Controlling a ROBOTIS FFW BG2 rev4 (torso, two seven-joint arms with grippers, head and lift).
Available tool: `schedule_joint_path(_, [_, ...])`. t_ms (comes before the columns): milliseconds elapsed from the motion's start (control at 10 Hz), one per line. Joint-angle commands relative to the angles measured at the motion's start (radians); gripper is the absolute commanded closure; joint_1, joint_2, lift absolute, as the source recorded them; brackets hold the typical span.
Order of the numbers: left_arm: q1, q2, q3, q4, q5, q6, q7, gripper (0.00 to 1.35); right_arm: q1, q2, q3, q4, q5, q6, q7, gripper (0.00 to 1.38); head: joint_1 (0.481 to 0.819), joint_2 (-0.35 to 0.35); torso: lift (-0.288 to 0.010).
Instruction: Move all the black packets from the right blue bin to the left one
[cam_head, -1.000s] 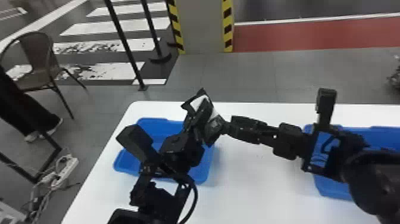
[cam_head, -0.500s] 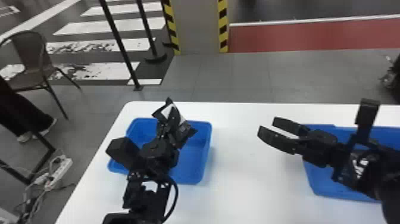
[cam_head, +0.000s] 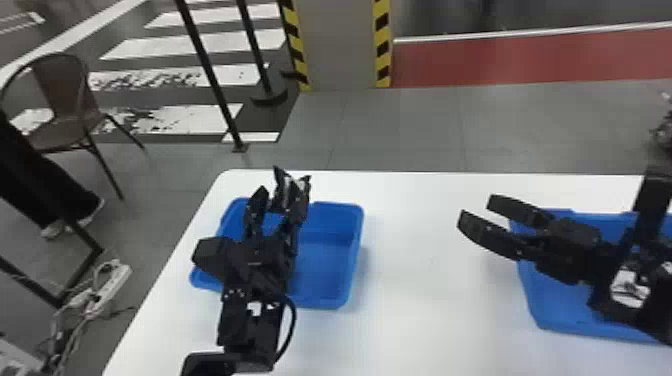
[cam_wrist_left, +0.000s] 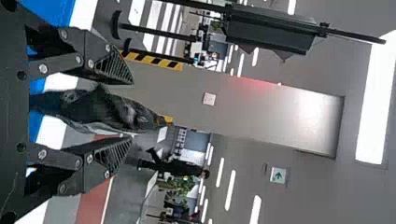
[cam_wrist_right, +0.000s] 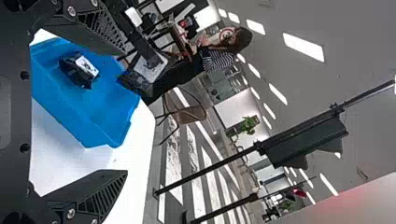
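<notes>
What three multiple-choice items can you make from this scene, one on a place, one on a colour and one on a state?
1. Where is the left gripper?
A. By the chair
B. Over the left bin
C. Down on the floor

2. What colour is the table?
A. White
B. Red
C. Yellow

3. How is the right gripper?
A. Shut on a packet
B. Shut and empty
C. Open and empty

1: B, its fingers hang above that bin in the head view.
2: A, the bare top between the bins is white.
3: C, its fingers stand apart with nothing between them.
</notes>
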Motion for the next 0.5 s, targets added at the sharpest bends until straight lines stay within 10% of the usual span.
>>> schedule_joint_path(0, [0.018, 0.004, -0.026, -0.001, 0.030, -0.054, -0.013, 0.11, 0.081, 0.000, -0.036, -0.194, 0.077, 0.089, -0.086, 0.13, 0.695, 0.209, -0.110])
schedule_joint_path(400, [0.133, 0.006, -0.077, -0.161, 0.063, -0.073, -0.028, 0.12, 0.238, 0.001, -0.109, -0.405, 0.057, 0.124, -0.252, 0.13, 0.695, 0.120, -0.110])
